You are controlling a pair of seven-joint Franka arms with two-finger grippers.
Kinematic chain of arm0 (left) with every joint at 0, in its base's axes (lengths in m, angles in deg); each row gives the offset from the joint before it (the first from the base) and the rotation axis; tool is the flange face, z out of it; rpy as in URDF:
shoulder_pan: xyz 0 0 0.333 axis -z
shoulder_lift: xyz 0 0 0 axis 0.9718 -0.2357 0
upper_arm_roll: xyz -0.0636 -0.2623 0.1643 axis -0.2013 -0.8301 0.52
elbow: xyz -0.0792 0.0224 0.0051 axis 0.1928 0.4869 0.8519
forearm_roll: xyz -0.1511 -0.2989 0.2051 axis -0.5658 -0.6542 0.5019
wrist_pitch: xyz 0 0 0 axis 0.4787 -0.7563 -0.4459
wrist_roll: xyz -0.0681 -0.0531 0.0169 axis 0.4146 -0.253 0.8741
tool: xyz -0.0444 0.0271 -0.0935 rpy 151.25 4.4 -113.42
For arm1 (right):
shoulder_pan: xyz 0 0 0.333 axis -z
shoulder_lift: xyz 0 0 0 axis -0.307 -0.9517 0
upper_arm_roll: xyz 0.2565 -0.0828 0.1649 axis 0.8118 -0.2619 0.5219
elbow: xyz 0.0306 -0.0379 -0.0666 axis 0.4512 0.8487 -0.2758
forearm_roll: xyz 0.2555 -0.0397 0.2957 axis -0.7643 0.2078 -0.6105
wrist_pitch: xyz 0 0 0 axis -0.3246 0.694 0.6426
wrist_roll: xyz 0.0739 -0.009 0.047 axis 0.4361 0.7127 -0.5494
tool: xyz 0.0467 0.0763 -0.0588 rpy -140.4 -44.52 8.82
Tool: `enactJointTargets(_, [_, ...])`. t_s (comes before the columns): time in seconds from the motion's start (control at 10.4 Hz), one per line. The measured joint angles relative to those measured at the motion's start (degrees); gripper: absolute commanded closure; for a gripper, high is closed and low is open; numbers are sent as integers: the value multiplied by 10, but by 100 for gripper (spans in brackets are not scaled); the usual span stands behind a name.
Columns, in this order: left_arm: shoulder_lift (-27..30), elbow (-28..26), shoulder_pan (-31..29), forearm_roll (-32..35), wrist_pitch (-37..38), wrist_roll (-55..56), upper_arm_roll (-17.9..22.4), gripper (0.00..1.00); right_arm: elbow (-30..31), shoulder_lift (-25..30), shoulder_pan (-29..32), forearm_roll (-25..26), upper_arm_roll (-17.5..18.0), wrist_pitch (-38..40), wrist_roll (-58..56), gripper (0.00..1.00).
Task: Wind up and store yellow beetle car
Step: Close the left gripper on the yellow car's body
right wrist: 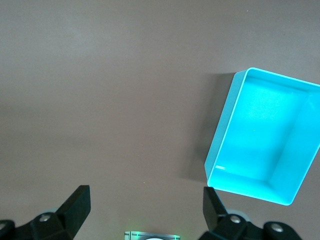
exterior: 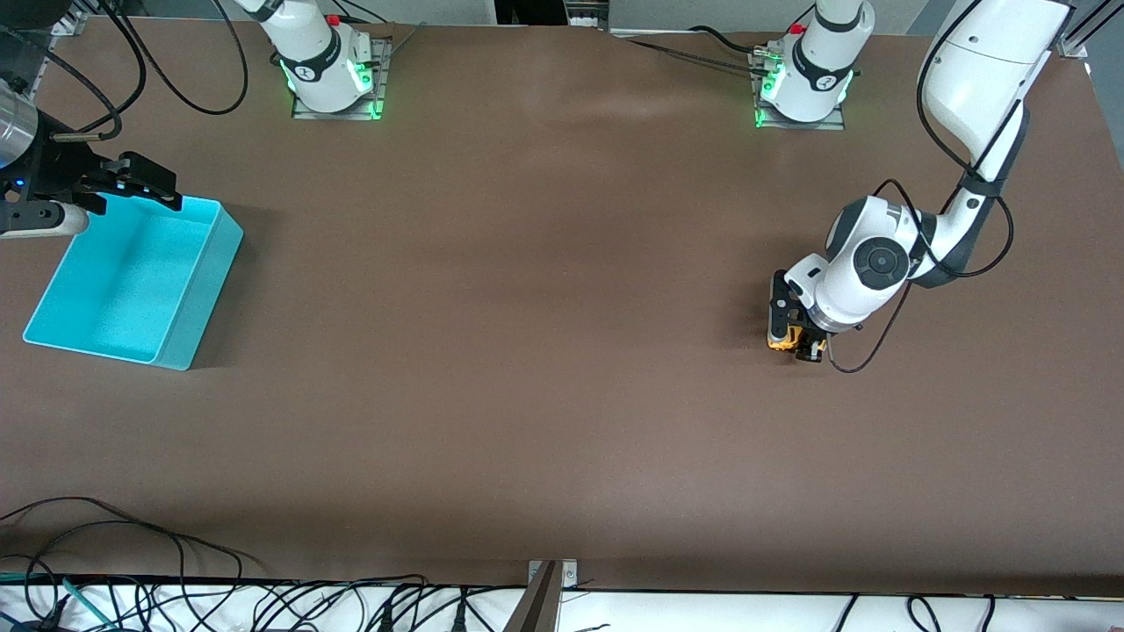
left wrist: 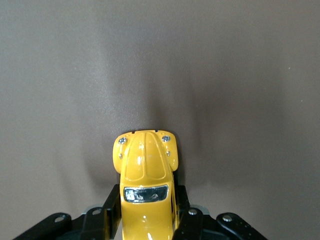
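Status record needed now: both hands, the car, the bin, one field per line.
left hand: low at the table, toward the left arm's end, shut on the yellow beetle car
right hand: open, holding nothing, waits at the turquoise bin's edge
turquoise bin: toward the right arm's end, nothing in it
car stored: no

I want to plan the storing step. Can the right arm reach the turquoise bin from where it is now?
Probably yes. The right gripper hangs open over the edge of the turquoise bin, and nothing lies between them. The yellow beetle car sits in the left gripper, at the left arm's end of the table.
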Motion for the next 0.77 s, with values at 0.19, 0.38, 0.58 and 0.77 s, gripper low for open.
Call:
enactJointTargets(0.19, [0,0,-4,0,0,-3,0,100,0,0,0,0,0,0,0,0])
enactJointTargets(0.38, [0,0,-7,0,0,-3,0,100,0,0,0,0,0,0,0,0])
enactJointTargets(0.58, [-2,0,-21,0,0,-4,0,100,0,0,0,0,0,0,0,0])
enactJointTargets(0.77, [-2,0,-47,0,1,-11,0,100,0,0,0,0,0,0,0,0])
